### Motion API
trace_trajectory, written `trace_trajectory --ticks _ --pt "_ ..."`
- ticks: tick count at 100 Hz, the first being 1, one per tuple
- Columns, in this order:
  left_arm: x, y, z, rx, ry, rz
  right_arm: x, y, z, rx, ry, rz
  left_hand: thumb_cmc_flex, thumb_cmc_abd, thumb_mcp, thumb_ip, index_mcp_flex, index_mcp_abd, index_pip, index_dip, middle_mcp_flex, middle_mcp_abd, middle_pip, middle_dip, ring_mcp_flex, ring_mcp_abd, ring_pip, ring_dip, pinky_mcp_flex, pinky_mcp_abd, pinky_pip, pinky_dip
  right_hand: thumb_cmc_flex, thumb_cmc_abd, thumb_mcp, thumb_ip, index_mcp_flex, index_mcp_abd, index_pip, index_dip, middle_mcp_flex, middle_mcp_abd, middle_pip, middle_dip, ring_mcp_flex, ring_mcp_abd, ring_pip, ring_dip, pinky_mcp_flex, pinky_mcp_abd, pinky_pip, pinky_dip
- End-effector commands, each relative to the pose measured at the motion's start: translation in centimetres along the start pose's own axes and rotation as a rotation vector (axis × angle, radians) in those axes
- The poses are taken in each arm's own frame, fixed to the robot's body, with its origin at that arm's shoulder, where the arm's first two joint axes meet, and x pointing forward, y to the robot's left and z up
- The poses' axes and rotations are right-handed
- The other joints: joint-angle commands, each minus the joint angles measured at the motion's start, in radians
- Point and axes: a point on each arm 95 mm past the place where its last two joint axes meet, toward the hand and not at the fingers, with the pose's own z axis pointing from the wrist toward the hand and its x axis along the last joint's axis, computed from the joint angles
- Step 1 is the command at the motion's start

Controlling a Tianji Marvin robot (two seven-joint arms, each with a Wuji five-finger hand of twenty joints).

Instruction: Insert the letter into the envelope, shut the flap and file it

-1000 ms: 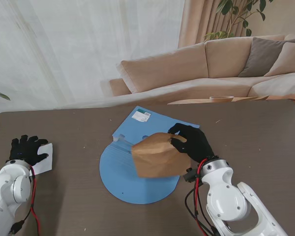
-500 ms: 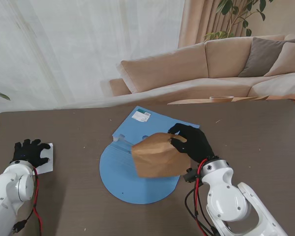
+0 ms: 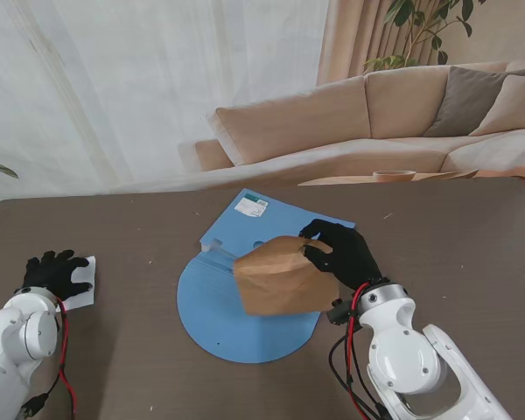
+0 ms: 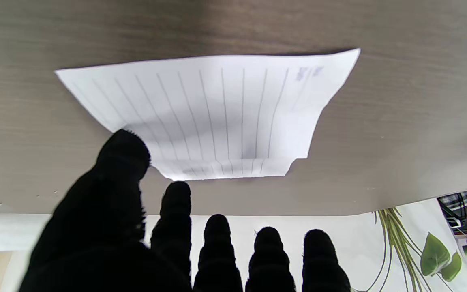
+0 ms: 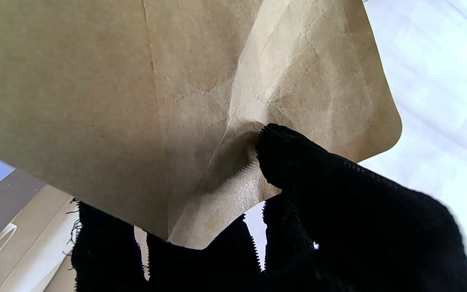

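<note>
Currently my right robot hand [image 3: 343,254] is grasping the brown envelope [image 3: 280,277], thumb pinched on its flap end, holding it raised over the blue folder [image 3: 236,319] in mid-worktop [image 3: 464,236]. My left robot hand [image 3: 57,273] is released, fingers spread, nothing in it, hovering over the nearer edge of the letter [image 3: 86,282] at the far left of the worktop.

Step in hand, as I judge it: pick up the letter. It is a thin lined sheet lying flat, so a straight pinch should fail. Better to press the fingertips [image 4: 175,198] on the nearer edge, drag slightly to buckle or lift it, then bring the thumb under. Keep the pinch light; paper creases.

Orientation: in the left wrist view the letter's [image 4: 217,117] long axis runs across my fingers, its ruled lines along them. One long edge looks folded or doubled. The envelope is tilted, its long axis roughly left to right, its flap end at my right hand. Whether the mouth [image 5: 233,170] gapes enough, I cannot tell.
</note>
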Motion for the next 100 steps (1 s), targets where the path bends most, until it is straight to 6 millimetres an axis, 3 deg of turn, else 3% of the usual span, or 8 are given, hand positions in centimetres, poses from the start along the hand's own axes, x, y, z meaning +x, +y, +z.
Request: trace_trajectory --ticks 1,30,52,63,71,82,90,100 --pt "0.3 0.2 -0.5 -0.015 0.022 -0.004 0.1 -0.3 -0.2 0.014 -0.003 0.008 -0.029 0.014 -0.018 -0.009 -0.052 0.022 -0.027 -0.012 -0.039 0.0 -0.029 -0.008 -0.018 -0.015 -0.016 -0.021 -0.002 -0.014 -0.021 -0.014 0.023 0.021 0.003 0.01 0.026 0.011 0.03 0.028 0.04 0.006 0.028 0.009 0.023 0.019 0.028 0.021 -0.005 0.018 0.032 0.017" --pt "-1.1 -0.8 -1.1 0.007 0.028 0.017 0.2 -0.3 -0.1 0.011 -0.002 0.005 -0.041 -0.019 -0.003 -0.009 -0.077 0.028 -0.022 -0.004 -0.024 0.005 -0.017 0.013 -0.017 -0.009 -0.012 -0.026 -0.002 -0.005 -0.022 -0.02 0.021 0.02 0.006 0.011 0.026 0.012 0.031 0.03 0.039 0.005 0.03 0.009 0.024 0.018 0.03 0.022 -0.004 0.018 0.034 0.018" --pt "-2.5 -0.3 -1.1 -0.036 -0.012 0.032 0.2 -0.3 0.0 0.012 0.002 0.006 -0.033 -0.025 0.022 -0.01 -0.072 0.047 -0.029 -0.002 -0.001 0.013 0.048 0.029 -0.021 0.0 0.007 0.011 -0.006 0.004 -0.007 -0.004 0.021 0.018 0.009 0.012 0.027 0.011 0.032 0.032 0.038 0.005 0.032 0.009 0.024 0.018 0.032 0.022 -0.004 0.018 0.035 0.019" --pt "-3.0 0.2 -1.0 -0.068 -0.022 0.043 0.3 -0.3 0.1 0.011 0.005 0.008 -0.026 -0.031 0.024 -0.009 -0.126 0.025 -0.065 -0.015 -0.008 -0.012 0.029 0.001 -0.02 -0.01 -0.008 0.002 -0.008 0.004 -0.006 0.0 0.02 0.017 0.01 0.013 0.026 0.012 0.033 0.033 0.038 0.006 0.032 0.009 0.024 0.019 0.032 0.022 -0.004 0.019 0.035 0.02" --pt "-3.2 0.5 -0.9 -0.093 -0.021 0.054 0.4 -0.3 0.1 0.012 0.008 0.007 -0.023 -0.032 0.019 -0.007 -0.211 -0.025 -0.109 -0.028 -0.028 -0.077 -0.048 -0.055 -0.015 -0.027 -0.031 -0.059 -0.004 -0.006 -0.019 -0.012 0.02 0.017 0.012 0.013 0.025 0.013 0.033 0.034 0.039 0.005 0.033 0.01 0.024 0.017 0.032 0.022 -0.004 0.019 0.035 0.02" --pt "-3.2 0.8 -0.6 -0.107 -0.018 0.076 0.4 -0.3 0.2 0.014 0.009 0.006 -0.013 -0.039 0.014 -0.003 -0.232 -0.092 -0.229 -0.042 -0.052 -0.136 -0.113 -0.071 -0.015 -0.05 -0.048 -0.133 0.002 -0.015 -0.035 -0.043 0.02 0.016 0.014 0.014 0.026 0.013 0.034 0.035 0.039 0.007 0.035 0.01 0.024 0.019 0.033 0.022 -0.005 0.019 0.035 0.02" --pt "-3.3 0.8 -0.6 -0.113 -0.013 0.078 0.5 -0.4 0.2 0.016 0.01 0.004 -0.005 -0.043 0.02 -0.003 -0.227 -0.069 -0.197 0.065 -0.025 -0.139 -0.064 -0.037 -0.014 -0.058 -0.036 -0.145 0.002 -0.017 -0.029 -0.055 0.017 0.015 0.016 0.014 0.027 0.012 0.035 0.036 0.039 0.006 0.035 0.01 0.025 0.019 0.034 0.023 -0.004 0.019 0.036 0.02" --pt "-3.2 0.8 -0.7 -0.114 -0.007 0.071 0.5 -0.4 0.2 0.015 0.01 0.004 0.003 -0.052 0.051 -0.006 -0.169 -0.001 -0.099 0.102 0.063 -0.1 0.035 0.005 -0.014 -0.055 -0.018 -0.099 -0.002 -0.011 -0.017 -0.039 0.018 0.014 0.018 0.014 0.027 0.012 0.034 0.036 0.04 0.007 0.037 0.01 0.025 0.02 0.034 0.023 -0.004 0.019 0.036 0.021"
